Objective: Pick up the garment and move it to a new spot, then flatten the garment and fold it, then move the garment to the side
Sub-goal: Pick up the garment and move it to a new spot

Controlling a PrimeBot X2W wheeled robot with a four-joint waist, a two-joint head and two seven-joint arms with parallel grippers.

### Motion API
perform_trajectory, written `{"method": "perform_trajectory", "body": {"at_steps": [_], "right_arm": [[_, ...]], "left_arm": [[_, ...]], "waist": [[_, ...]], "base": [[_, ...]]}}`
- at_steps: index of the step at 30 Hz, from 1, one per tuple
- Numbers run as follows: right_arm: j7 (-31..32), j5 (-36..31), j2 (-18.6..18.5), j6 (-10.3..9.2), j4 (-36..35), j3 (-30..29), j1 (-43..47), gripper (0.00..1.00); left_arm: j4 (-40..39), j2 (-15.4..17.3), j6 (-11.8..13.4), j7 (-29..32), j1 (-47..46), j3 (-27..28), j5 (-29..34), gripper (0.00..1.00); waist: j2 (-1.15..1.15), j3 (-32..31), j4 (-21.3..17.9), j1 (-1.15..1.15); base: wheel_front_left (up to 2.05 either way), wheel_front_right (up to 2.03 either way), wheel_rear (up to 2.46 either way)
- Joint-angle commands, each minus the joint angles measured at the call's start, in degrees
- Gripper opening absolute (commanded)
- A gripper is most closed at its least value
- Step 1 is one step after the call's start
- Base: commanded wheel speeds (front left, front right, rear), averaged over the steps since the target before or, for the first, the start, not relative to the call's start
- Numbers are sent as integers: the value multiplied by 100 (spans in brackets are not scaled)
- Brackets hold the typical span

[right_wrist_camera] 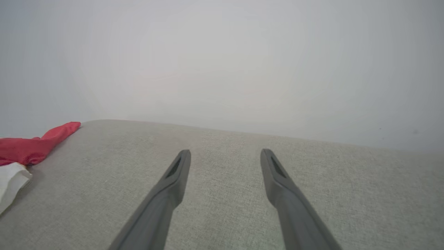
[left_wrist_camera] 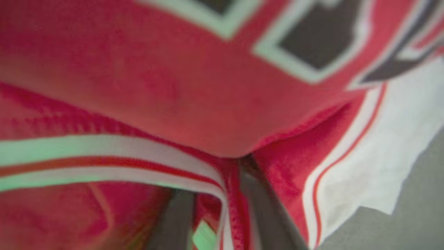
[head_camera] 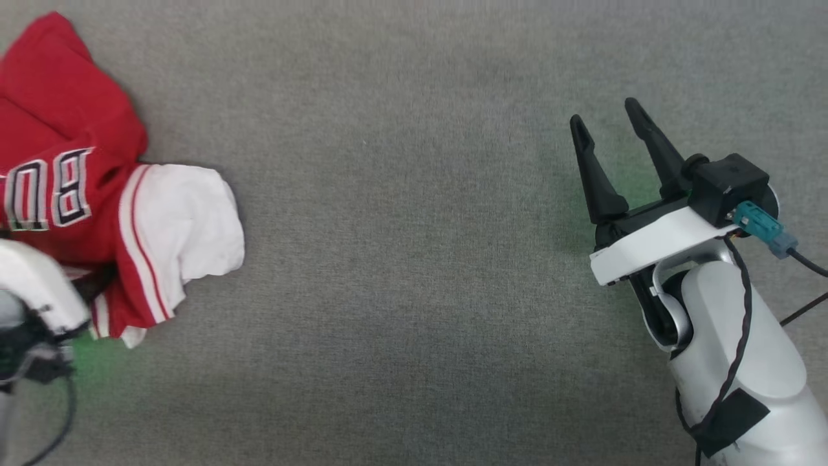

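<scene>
Holding the cloth: the left gripper [left_wrist_camera: 230,173], its two dark fingers [left_wrist_camera: 267,208] drawn in toward each other with a fold of striped trim pinched between them (the tips themselves are buried in fabric).
Garment: a crumpled red jersey-style T-shirt [head_camera: 65,129] with white short sleeves, white-and-red striped trim and black, white-outlined lettering, bunched at the left edge of the head view and partly cut off by it.
Resting place: a grey woven fabric surface [head_camera: 414,259]; the garment lies on it, one white sleeve [head_camera: 194,220] spread toward the middle.
Left wrist: a pale housing [head_camera: 32,285] at the lower left, reaching in under the garment's lower folds, with a green glow on the surface just below it.
Right gripper [head_camera: 603,113]: long dark fingers spread wide with nothing between them, over bare surface on the right, well apart from the garment.
Right wrist view: the red cloth and a white corner sit at the far left, with a plain pale wall [right_wrist_camera: 222,52] beyond the surface's far edge.
</scene>
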Motion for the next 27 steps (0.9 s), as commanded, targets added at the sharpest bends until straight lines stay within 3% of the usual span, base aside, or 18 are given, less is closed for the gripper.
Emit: {"method": "perform_trajectory", "body": {"at_steps": [1, 4, 6, 9, 10, 16, 20, 27], "right_arm": [[-25, 31, -1, 1, 20, 4, 85, 100], [-25, 67, 43, 1, 69, -3, 202, 100], [-26, 114, 74, 1, 61, -38, 283, 100], [-25, 173, 135, 1, 40, -104, 453, 100], [-26, 189, 150, 1, 29, -130, 506, 100], [-26, 258, 246, 1, -70, -251, 715, 100], [-25, 296, 320, 1, -146, -393, 814, 100], [-25, 398, 502, 1, -335, -620, 923, 100]], "left_arm": [[-98, -449, -74, 44, 6, -225, -35, 0], [-298, -167, -55, -181, -67, -304, 27, 2], [-475, -23, -53, -329, -140, -346, 39, 9], [-832, 64, -49, -386, -180, -493, -28, 7], [-936, 79, -48, -424, -216, -511, -61, 0], [-1741, 246, -48, -278, -378, -864, -121, 0], [-2252, 229, -48, -210, -586, -1135, -70, 0], [-2879, -196, -48, -18, -1268, -1633, -113, 0]], "waist": [[0, -145, 51, 0], [0, -421, 72, 0], [0, -589, 63, 0], [0, -800, 4, 0], [0, -857, -27, 0], [0, -957, -367, 0], [0, -928, -728, 0], [0, -709, -1475, 0]], "base": [[0, 0, 0], [0, 0, 0], [0, 0, 0], [0, 0, 0], [0, 0, 0], [0, 0, 0], [0, 0, 0], [0, 0, 0]]}}
